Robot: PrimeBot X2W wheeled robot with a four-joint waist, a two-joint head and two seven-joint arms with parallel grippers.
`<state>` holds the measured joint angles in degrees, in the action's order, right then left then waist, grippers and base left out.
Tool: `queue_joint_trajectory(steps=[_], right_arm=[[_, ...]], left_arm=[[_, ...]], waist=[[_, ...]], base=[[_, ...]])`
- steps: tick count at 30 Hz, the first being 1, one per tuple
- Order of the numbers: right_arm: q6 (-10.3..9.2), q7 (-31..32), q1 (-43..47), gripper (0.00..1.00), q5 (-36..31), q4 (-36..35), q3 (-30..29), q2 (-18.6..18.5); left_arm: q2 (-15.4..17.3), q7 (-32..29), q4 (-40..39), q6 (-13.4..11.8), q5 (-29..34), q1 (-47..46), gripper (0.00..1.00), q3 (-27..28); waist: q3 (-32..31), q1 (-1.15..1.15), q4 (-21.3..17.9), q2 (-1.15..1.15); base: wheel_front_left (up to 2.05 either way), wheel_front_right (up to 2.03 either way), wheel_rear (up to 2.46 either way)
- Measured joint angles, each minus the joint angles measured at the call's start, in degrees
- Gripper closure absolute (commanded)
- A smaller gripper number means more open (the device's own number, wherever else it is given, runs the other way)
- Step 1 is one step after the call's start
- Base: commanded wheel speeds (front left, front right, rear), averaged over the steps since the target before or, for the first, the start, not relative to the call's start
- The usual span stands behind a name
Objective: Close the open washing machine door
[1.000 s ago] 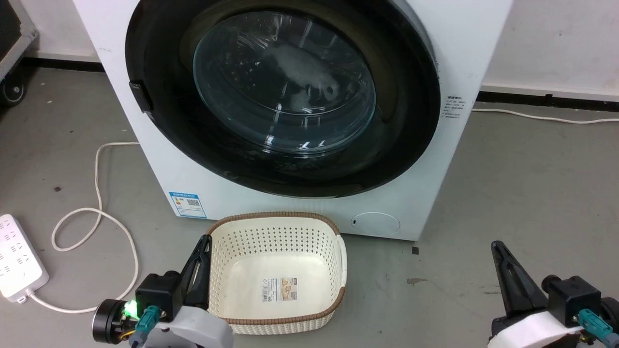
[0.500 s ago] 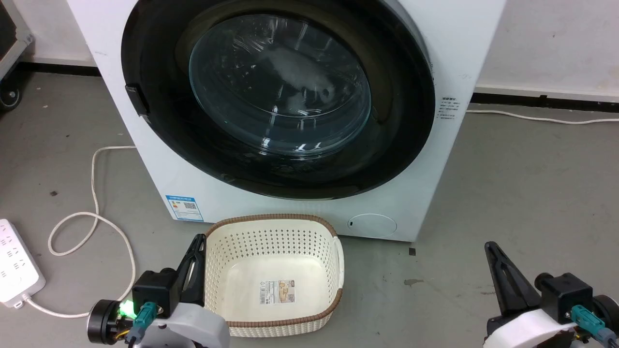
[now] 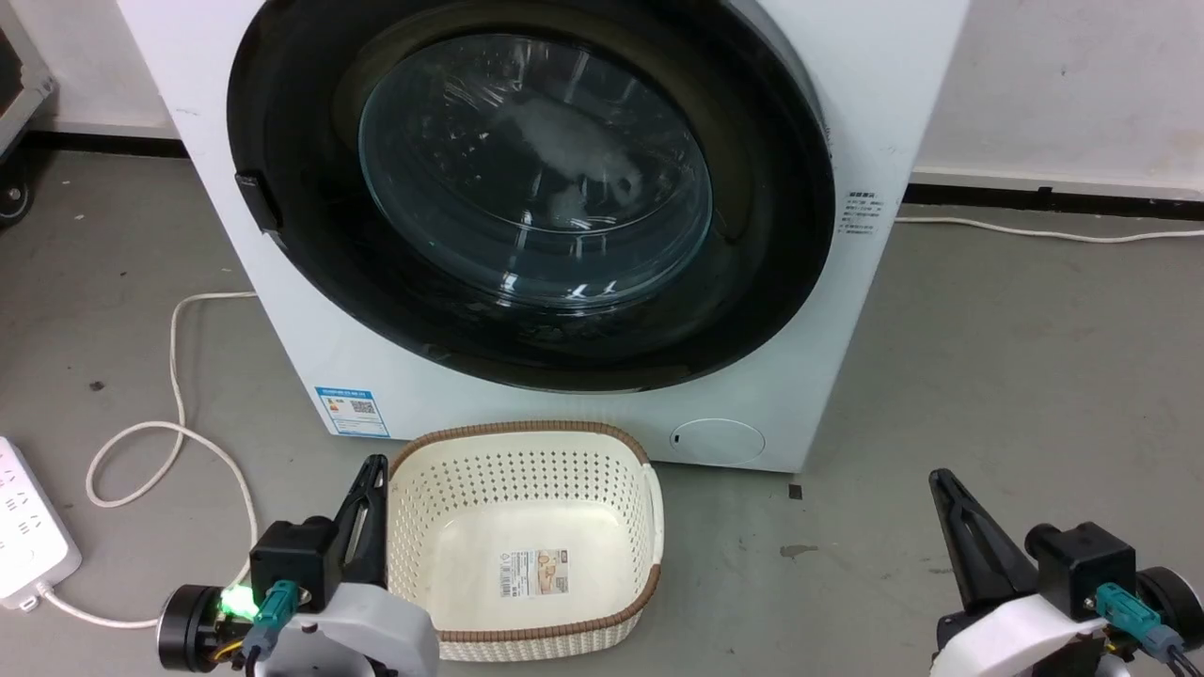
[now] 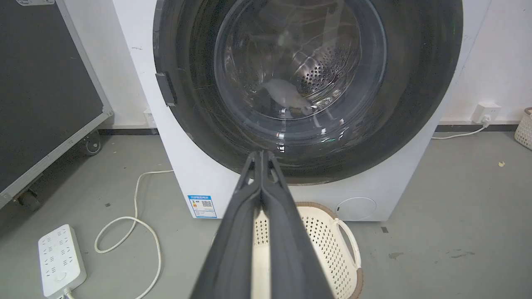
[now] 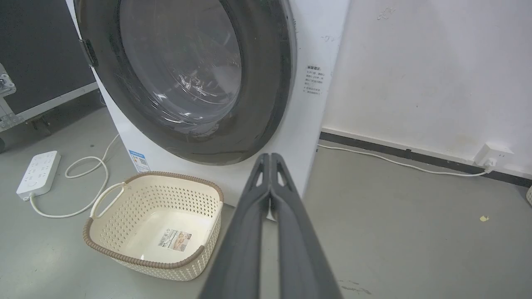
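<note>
Grey floor (image 3: 988, 357), white wall (image 3: 1082, 85) behind. The washing machine door (image 3: 527, 188) lies far, seemingly flush on the machine front (image 3: 894, 113). Left pincer (image 3: 376, 467) and right pincer (image 3: 938, 478), each with tips together and empty, sit near. If unlatched, the door may swing open; the basket (image 3: 527, 431) hampers any re-approach.

Washing machine (image 3: 903, 75): on the floor (image 3: 1035, 376), back towards the wall (image 3: 1082, 85), straight ahead of the robot.
Washing machine door (image 3: 527, 188): on the machine's front, facing the robot.
Basket (image 3: 527, 470): on the floor just before the machine, below the door; a label lies in its bottom.
Power strip (image 3: 28, 527): on the floor far left, well apart from the basket.
Cable (image 3: 174, 357): loops on the floor between strip and machine.
Wheeled case (image 4: 41, 83): left of the machine.
Wall socket (image 5: 492, 153): low on the wall, right of the machine.
Left gripper (image 3: 376, 463): just beside the basket's left rim.
Right gripper (image 3: 938, 476): above the floor, well right of the basket.
</note>
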<state>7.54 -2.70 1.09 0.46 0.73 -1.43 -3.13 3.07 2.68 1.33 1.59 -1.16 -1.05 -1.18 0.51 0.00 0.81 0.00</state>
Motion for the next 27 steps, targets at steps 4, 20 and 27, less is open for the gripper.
queue_joint_trajectory(steps=[4,20,27], right_arm=[[0.00,0.48,-0.18,1.00,0.00,-0.07,0.24,0.00],[-0.01,2.43,-0.27,1.00,-0.14,-0.32,1.24,0.00],[-0.01,2.67,-0.27,1.00,-0.14,-0.40,1.43,0.00]], left_arm=[[-0.01,-0.51,-0.15,-0.43,0.05,0.02,1.00,0.19],[-0.14,-2.36,-0.92,-1.27,0.70,0.20,1.00,0.90],[-0.20,-2.66,-1.07,-1.43,1.00,0.21,1.00,1.09]], waist=[[-0.09,0.00,-0.15,0.00],[-0.49,0.00,-0.77,0.00],[-0.51,-0.01,-0.81,0.00]], base=[[0.00,0.00,0.00],[0.00,0.00,0.00],[0.00,0.00,0.00]])
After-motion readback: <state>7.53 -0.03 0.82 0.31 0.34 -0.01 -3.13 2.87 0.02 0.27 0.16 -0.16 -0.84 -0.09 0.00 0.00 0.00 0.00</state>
